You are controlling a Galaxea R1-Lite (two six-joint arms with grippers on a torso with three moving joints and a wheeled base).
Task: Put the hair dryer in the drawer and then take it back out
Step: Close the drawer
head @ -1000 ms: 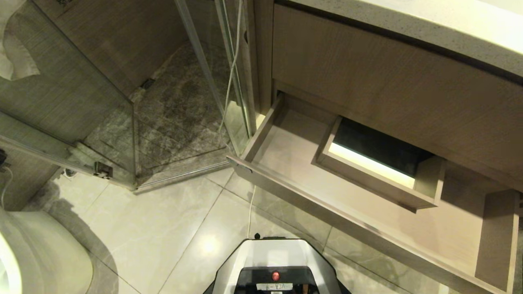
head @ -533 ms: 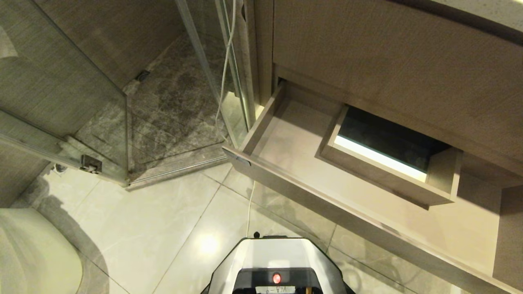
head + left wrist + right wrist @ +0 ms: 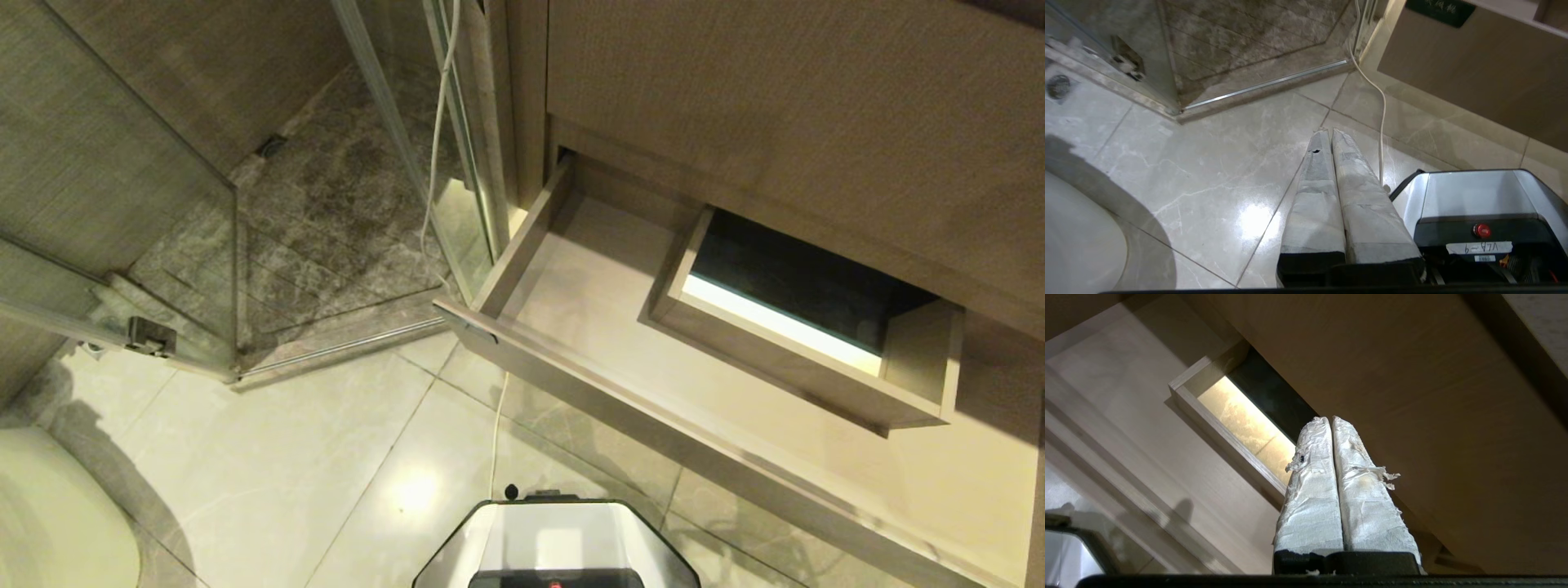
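The drawer (image 3: 588, 269) is seen pulled out in the head view, below the taller wood-grain panel (image 3: 775, 106) of the cabinet. Its pale bottom is bare at the near left part, and a boxed cutout (image 3: 784, 327) with a dark inside and one lit wall is set in it towards the right. The hair dryer is not seen in any view, so its place cannot be told; only a white cord (image 3: 433, 139) is shown, which hangs beside the glass shower door (image 3: 122, 212) and lies down on the tiled floor (image 3: 286, 457) up to the robot base (image 3: 555, 543).

Neither gripper is visible in the head view. They are shown only by the wrist views.

In the left wrist view, the left gripper (image 3: 1328, 131) is held above the floor, beside the robot base, with its two taped fingers (image 3: 1314, 196) pressed together and nothing between them. The flat front of the drawer with a small dark green label (image 3: 1435, 8) is given by this view, and also a floor drain (image 3: 1059, 85); both are missed in the head view.

In the right wrist view, the right gripper (image 3: 1329, 418) is pointed at the drawer and the cutout. Its fingers (image 3: 1312, 490), wrapped in frayed white tape, are pressed together as well, and nothing is held. The underside of the counter edge (image 3: 1535, 330) is seen only here.
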